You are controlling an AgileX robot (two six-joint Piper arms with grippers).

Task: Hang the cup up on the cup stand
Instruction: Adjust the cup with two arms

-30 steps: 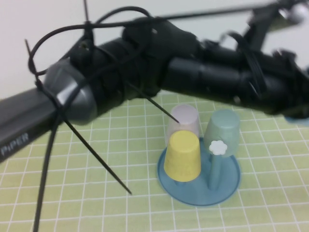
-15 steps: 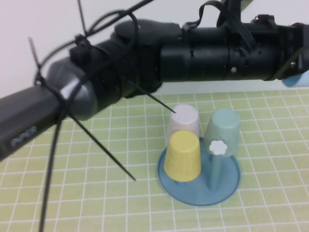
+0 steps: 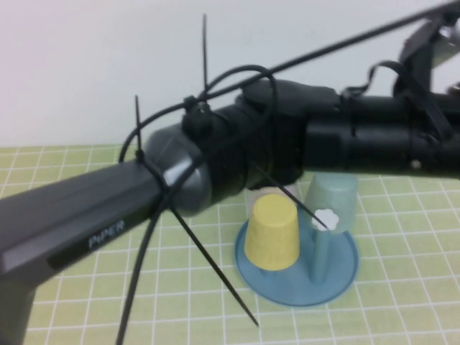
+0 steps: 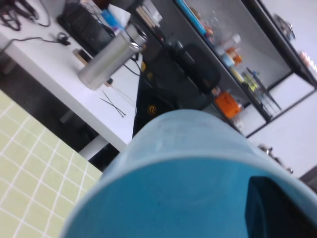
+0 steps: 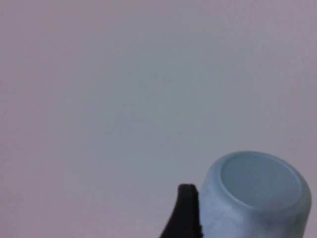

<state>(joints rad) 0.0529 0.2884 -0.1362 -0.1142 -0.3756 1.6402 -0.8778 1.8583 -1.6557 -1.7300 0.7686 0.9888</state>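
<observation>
Well, the counter (image 3: 402, 309) takes up most of the high view, covered in a yellow-green grid mat. Across it stretches the left arm (image 3: 237, 154), black and grey and strapped with cable ties, coming in from the near left and running out past the right edge, above the rack.

Under that arm sits the cup stand (image 3: 296, 277), a round blue tray with upright pegs. A yellow cup (image 3: 272, 231) hangs upside down over a peg on its left side, and a duller teal-green cup (image 3: 332, 200) sits inverted at the back right. One bare peg at the front right carries a white flower knob (image 3: 327, 219).

The cup (image 4: 188, 173) is not on the stand. It fills the left wrist view, up in the air off to the right, with the left tool (image 4: 277, 208) clamped on it, a dark pad pressed against its side.

The right tool (image 5: 187, 215) is raised, facing a blank pale wall, with the cup's base (image 5: 257, 196) just beside it. Whether that tool is apart or together, I cannot tell.
</observation>
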